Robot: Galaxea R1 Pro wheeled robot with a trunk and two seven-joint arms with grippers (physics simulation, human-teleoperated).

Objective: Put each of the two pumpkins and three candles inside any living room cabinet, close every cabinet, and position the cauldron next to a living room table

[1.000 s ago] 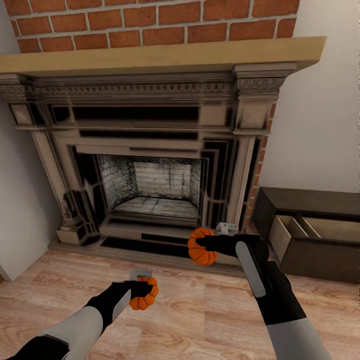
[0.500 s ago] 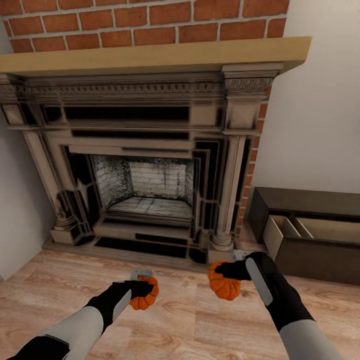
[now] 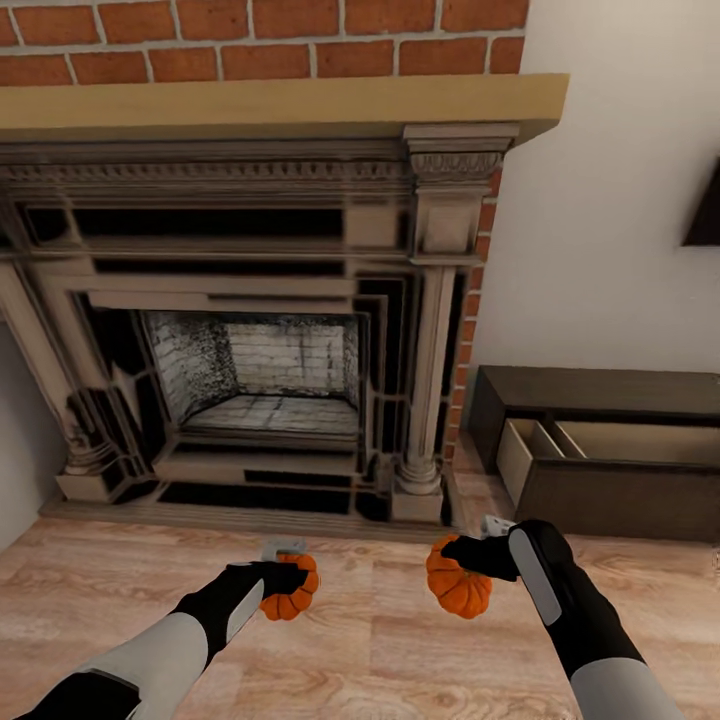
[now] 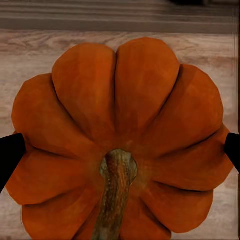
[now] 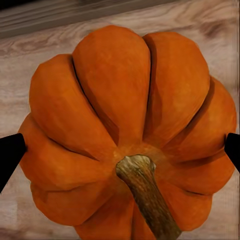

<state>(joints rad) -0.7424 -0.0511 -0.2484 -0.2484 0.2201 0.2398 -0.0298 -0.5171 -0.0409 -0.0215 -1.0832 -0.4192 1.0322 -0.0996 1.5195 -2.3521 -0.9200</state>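
Pumpkins sat one in each claw, both held clear above the wooden floor [image 3: 380,650]. The left claw [image 3: 290,585] pinched the left pumpkin [image 3: 289,594] from both sides; in the left wrist view its dark fingertips [image 4: 10,155] pressed against the ribbed orange flanks [image 4: 120,115], with the brown stem [image 4: 116,195] pointing toward the camera. The right claw [image 3: 470,560] gripped the right pumpkin [image 3: 459,583] in the same way, its fingertips [image 5: 10,152] at the sides of the fruit [image 5: 127,105] and the stem [image 5: 145,195] slanting toward the lens. The two pumpkins hung near each other, apart, in front of the hearth. Beyond them stood the fireplace [image 3: 260,380] with its carved surround, a pale mantel shelf [image 3: 280,105] and red brick [image 3: 250,40] above. Off the right arm's side, against the white wall [image 3: 600,250], the low dark-brown cabinet [image 3: 600,385] stood with a drawer [image 3: 540,450] pulled out, its pale interior showing.
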